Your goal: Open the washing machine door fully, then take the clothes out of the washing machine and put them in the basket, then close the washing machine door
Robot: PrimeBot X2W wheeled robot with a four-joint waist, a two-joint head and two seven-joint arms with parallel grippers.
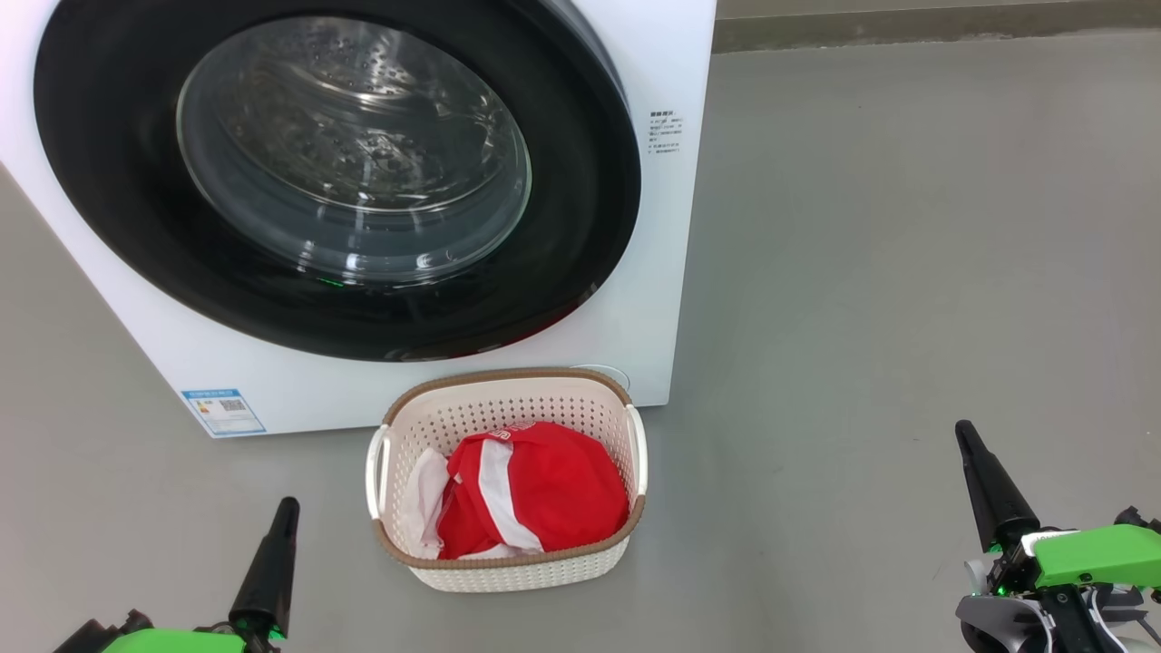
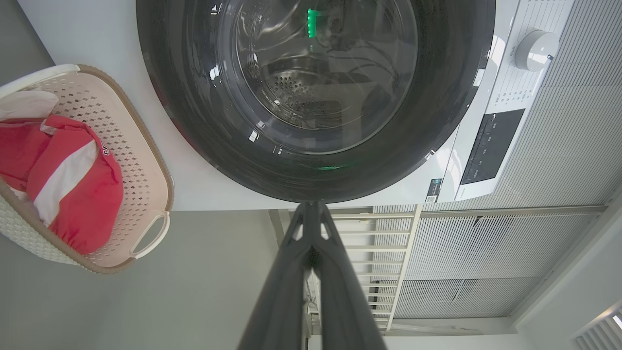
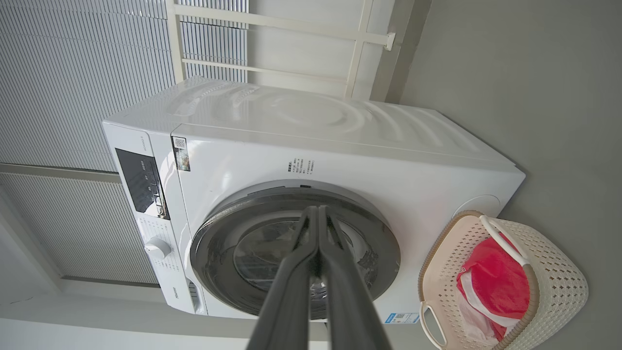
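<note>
Starting at my left: I'm watching the left hand (image 1: 283, 521) held well above the floor (image 1: 862, 272), clenched on nothing and pointing up toward the washing machine door (image 1: 345, 163). That door is lying ahead of it and a little to the right, and it's looking pressed flush against the washing machine (image 1: 655, 272). Through its window I'm seeing bare drum (image 1: 363, 118). Moving right, the basket (image 1: 508, 375) is standing on the floor just in front of the machine, between my two hands, its long side running across the view, with the clothes (image 1: 544, 490) piled inside it. Far right, the right hand (image 1: 969, 444) is hanging well apart from both, also clenched empty. I'm judging the left arm the nearer one should the door need a last push.
</note>
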